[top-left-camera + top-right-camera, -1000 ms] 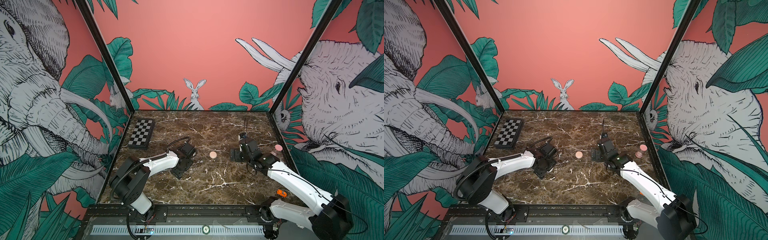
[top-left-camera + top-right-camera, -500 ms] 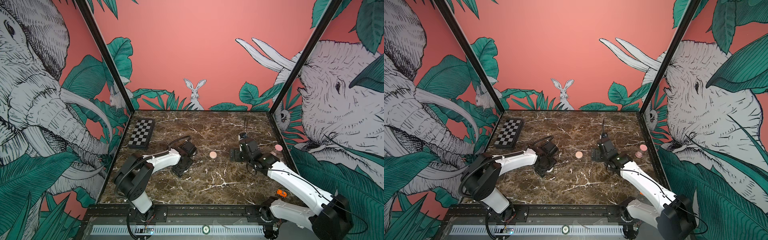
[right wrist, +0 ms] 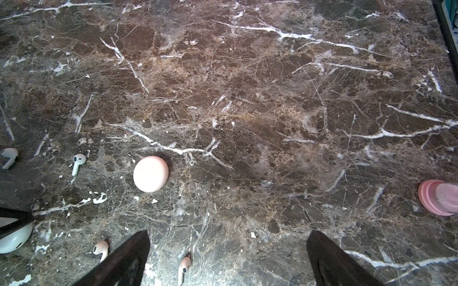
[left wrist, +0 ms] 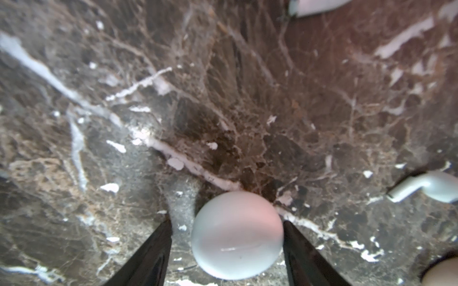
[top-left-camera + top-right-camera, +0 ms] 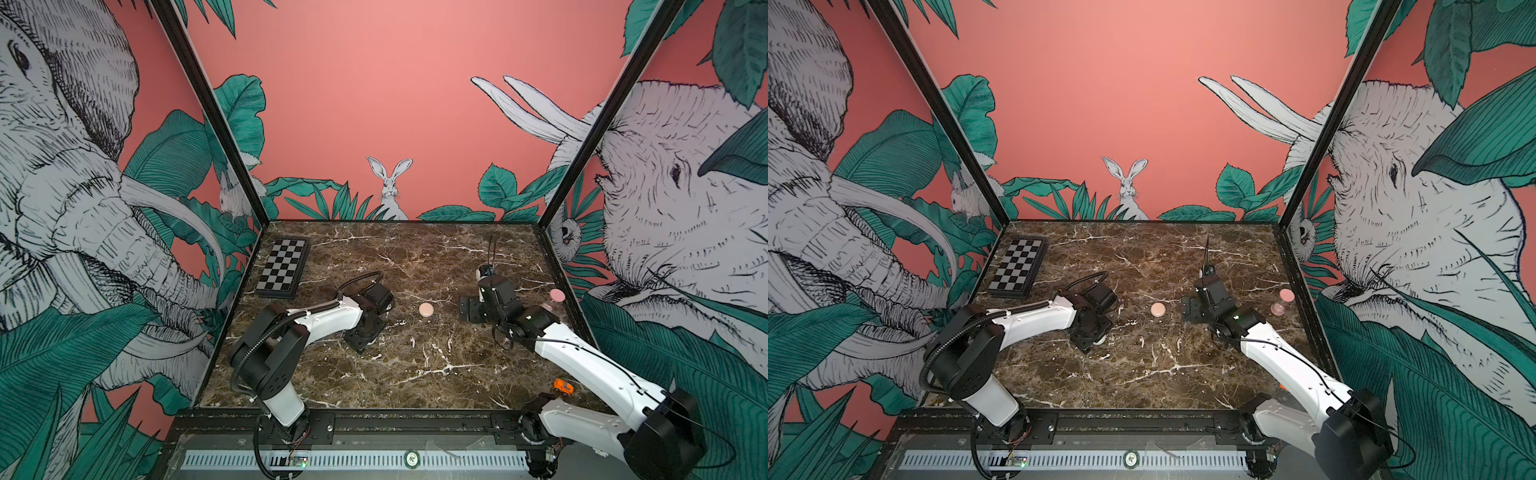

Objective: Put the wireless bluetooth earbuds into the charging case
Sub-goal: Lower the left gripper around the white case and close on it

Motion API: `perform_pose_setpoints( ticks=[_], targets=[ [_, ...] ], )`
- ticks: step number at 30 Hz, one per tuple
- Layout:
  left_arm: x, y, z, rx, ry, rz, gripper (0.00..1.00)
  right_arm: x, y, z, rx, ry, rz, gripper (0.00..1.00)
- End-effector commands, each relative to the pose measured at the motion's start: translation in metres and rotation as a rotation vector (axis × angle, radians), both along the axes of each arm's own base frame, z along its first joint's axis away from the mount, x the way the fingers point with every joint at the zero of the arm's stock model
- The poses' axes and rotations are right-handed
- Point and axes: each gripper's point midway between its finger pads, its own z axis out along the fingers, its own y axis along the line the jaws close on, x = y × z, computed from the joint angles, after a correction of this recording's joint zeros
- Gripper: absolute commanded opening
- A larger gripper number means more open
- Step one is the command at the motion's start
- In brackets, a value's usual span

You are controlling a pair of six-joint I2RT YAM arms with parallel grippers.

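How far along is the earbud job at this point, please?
Done: nothing yet; the earbuds lie loose on the marble table. In hand: the left claw straddles the white case, one side not yet touching. The right claw is open, empty. Left: open a case and seat the earbuds.

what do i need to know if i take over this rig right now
Left tool: open, straddling the white case; one finger touches it, not yet clamped.
Right tool: open, empty, above the marble table.
Things: white earbuds and pinkish earbuds, two of each, lie loose on the marble. Peach case is shut, mid-table. Pink case, near the right wall, looks open.
Done: no earbud is seated.
Left: grip and open a case, seat the earbuds.
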Motion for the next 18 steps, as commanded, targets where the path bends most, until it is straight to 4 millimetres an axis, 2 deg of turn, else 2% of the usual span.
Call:
perform_pose_setpoints(
  ticks=[1, 18],
  targets=[
    [0.0018, 0.0038, 0.0023, 0.035, 0.014, -0.008, 0.70, -0.0004, 0.0031, -0.0003, 0.012, -0.009, 0.005, 0.98],
    [-0.0019, 0.0062, -0.0030, 0.034, 0.017, -0.023, 0.61, -0.0008, 0.0036, 0.0003, 0.018, -0.011, 0.008, 0.98]
  ],
)
